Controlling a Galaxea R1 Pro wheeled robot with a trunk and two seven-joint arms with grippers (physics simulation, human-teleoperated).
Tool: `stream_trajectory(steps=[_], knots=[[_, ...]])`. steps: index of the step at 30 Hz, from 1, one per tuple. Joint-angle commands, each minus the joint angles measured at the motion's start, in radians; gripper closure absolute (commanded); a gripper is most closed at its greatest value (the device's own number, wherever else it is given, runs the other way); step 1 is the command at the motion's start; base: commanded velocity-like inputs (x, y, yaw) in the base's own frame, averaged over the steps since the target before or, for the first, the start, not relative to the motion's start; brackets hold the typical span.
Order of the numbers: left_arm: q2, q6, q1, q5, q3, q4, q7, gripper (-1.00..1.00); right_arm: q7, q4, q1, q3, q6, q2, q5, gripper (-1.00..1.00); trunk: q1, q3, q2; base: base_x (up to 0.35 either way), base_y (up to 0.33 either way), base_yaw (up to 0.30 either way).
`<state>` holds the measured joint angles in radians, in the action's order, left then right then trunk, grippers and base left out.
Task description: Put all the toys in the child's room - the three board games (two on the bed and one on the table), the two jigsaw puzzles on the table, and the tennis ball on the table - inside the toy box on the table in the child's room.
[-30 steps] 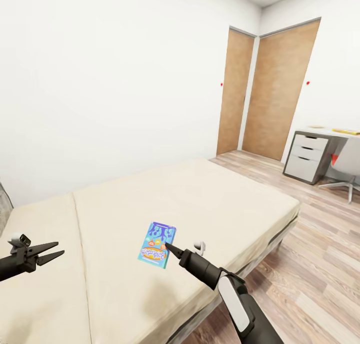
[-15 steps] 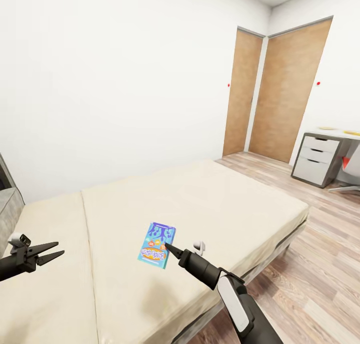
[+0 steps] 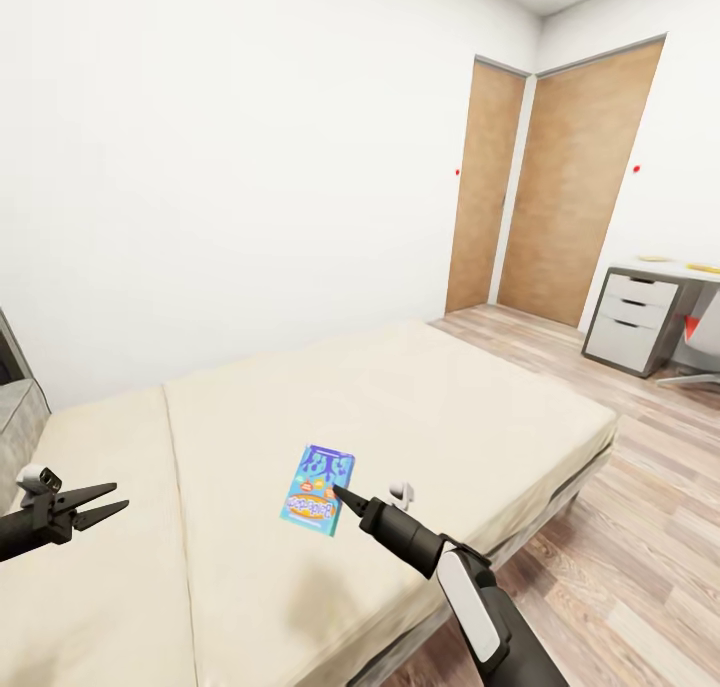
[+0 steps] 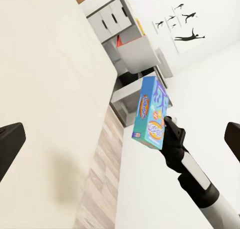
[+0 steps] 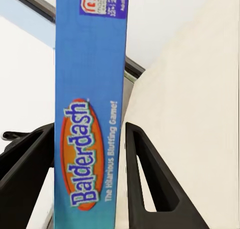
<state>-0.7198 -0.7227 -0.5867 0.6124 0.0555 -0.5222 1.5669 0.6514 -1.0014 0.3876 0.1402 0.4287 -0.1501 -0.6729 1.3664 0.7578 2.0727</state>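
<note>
blue board game (image 3: 318, 490) is hanging clamped by the right gripper (image 3: 340, 493) fingers above the bed (image 3: 420, 397), ready for carrying toward the desk (image 3: 660, 267) at two o'clock; left gripper (image 3: 100, 502) fingers are gaping, idle.

We see the bed (image 3: 400, 407) wide and bare around the blue board game (image 3: 318, 491) in our right hand (image 3: 338, 491), so passage is open on every side. The surface (image 3: 665, 267) stands well apart, seemingly across open floor (image 3: 640, 527).
</note>
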Motion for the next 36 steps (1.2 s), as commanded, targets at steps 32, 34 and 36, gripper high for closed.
stream_trajectory(steps=[32, 34, 36], knots=[[0.083, -0.015, -0.002, 0.005, 0.001, -0.009, -0.002, -1.0, -0.118, -0.006, 0.001, 0.001, -0.093, 0.004, -0.016, 1.0, -0.104, -0.084, -0.189, 0.0, 0.0, 0.0], [0.083, -0.015, -0.002, 0.005, 0.001, -0.009, -0.002, -1.0, -0.118, -0.006, 0.001, 0.001, -0.104, 0.004, -0.016, 1.0, -0.111, -0.09, -0.203, 0.0, 0.0, 0.0], [0.083, -0.015, -0.002, 0.004, 0.001, -0.009, -0.002, -1.0, -0.118, -0.006, 0.001, 0.001, -0.105, 0.004, -0.016, 1.0, -0.119, -0.096, -0.217, 0.0, 0.0, 0.0]])
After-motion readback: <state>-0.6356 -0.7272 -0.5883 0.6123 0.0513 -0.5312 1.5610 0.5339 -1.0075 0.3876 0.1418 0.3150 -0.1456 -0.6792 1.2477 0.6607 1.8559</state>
